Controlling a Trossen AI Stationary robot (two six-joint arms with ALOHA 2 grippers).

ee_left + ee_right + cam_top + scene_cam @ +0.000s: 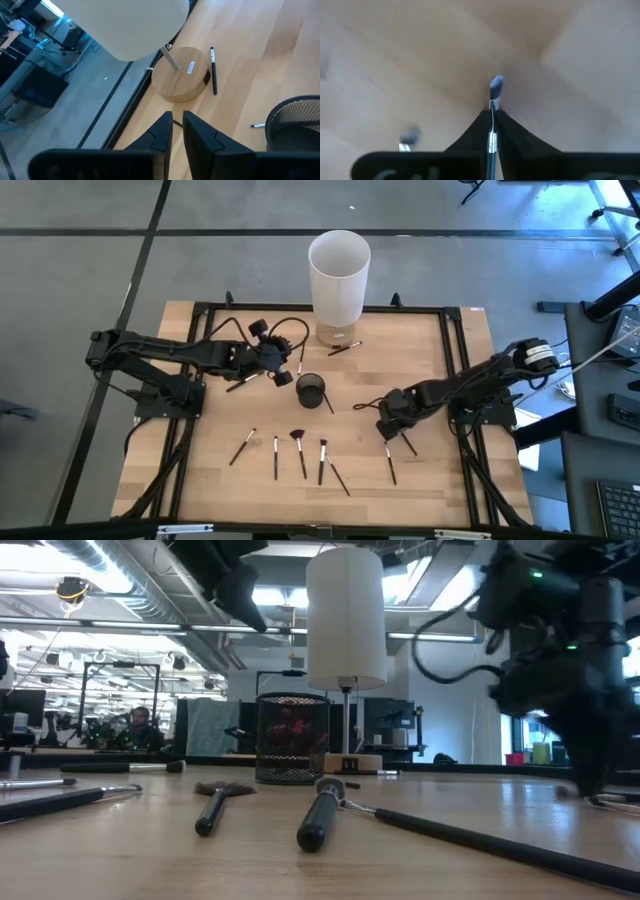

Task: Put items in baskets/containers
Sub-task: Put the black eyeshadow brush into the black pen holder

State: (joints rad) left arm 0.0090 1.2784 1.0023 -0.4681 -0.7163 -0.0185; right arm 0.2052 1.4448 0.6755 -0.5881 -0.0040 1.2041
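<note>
The dark mesh cup (310,388) stands at the table's middle; it also shows in the low view (293,738). Several thin makeup brushes (300,452) lie flat on the wood nearer the front edge. My left gripper (292,366) hovers just left of and beyond the cup, its fingers (200,140) almost shut on nothing. My right gripper (383,426) is low over the table, right of the cup, shut on a brush (493,107). One more brush lies just nearer than it. My left gripper holds nothing between its two fingertips. The gripper is raised above the table. My right gripper pinches a brush between its two fingers at the silver ferrule and the upper handle (492,131). The brush runs along the fingers, and its bristle tip (496,86) sticks out past them toward the wood. Whether the tip touches the table, I cannot tell.
The tall white cylinder (339,270) on its round wooden base (181,75) stands at the far middle, with a brush (343,347) lying beside the base. A dark frame (452,330) runs round the table's edges. Bare wood lies at the near left.
</note>
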